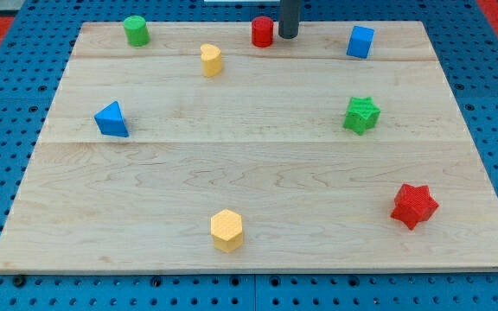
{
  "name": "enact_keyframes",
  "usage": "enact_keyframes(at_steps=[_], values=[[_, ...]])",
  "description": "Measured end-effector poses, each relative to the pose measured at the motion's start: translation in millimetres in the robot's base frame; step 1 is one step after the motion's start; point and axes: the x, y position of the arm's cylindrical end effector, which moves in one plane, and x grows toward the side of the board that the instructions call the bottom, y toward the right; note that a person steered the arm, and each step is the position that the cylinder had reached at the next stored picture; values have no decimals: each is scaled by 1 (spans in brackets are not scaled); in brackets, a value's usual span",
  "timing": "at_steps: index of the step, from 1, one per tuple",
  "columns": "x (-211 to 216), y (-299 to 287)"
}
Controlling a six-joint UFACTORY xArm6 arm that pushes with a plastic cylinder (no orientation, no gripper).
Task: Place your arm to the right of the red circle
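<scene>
The red circle (pixel 262 32) is a short red cylinder near the top edge of the wooden board (pixel 258 173), a little right of centre. My tip (pixel 288 36) is the lower end of a dark rod coming down from the view's top. It stands just to the right of the red circle, very close to it; I cannot tell if they touch.
A green cylinder (pixel 136 30) at top left, a yellow block (pixel 211 60) to the right of it and a little lower, a blue cube (pixel 360 41) at top right, a blue triangle (pixel 111 120) at left, a green star (pixel 361 114), a red star (pixel 414 206), a yellow hexagon (pixel 226 230).
</scene>
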Motion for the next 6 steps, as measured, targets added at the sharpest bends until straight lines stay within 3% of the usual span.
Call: enact_keyframes(at_steps=[6], values=[[-1, 17]])
